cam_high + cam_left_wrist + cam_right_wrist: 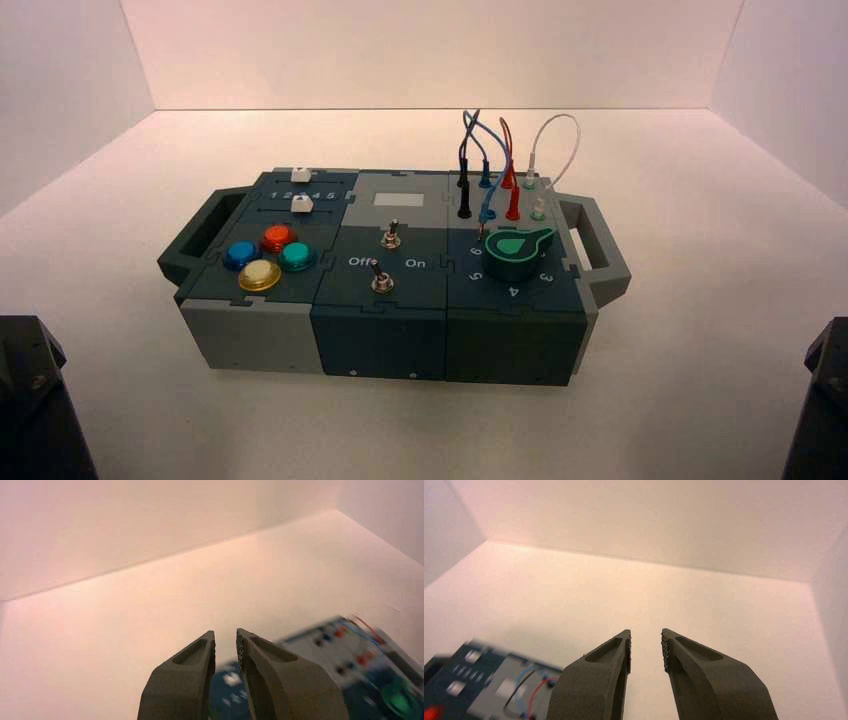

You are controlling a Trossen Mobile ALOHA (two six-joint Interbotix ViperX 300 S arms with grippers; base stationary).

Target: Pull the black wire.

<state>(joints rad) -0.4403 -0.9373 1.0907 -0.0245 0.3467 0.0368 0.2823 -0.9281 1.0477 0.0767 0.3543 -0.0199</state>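
Observation:
The black wire (463,190) stands in a short loop at the box's far right part, its two black plugs seated in the leftmost sockets of the wire row. It also shows faintly as a dark arc in the right wrist view (516,692). My left gripper (226,636) is open and empty, held well back from the box (350,665). My right gripper (645,635) is open and empty, also well back from the box (479,680). Only the arms' dark bases show in the high view, the left arm (25,400) and the right arm (825,400), at the near corners.
Next to the black wire stand a blue wire (486,195), a red wire (511,195) and a white wire (553,125). A green knob (515,248) sits in front of them. Two toggle switches (391,236) are mid-box, with coloured buttons (268,258) and sliders (300,190) at the left.

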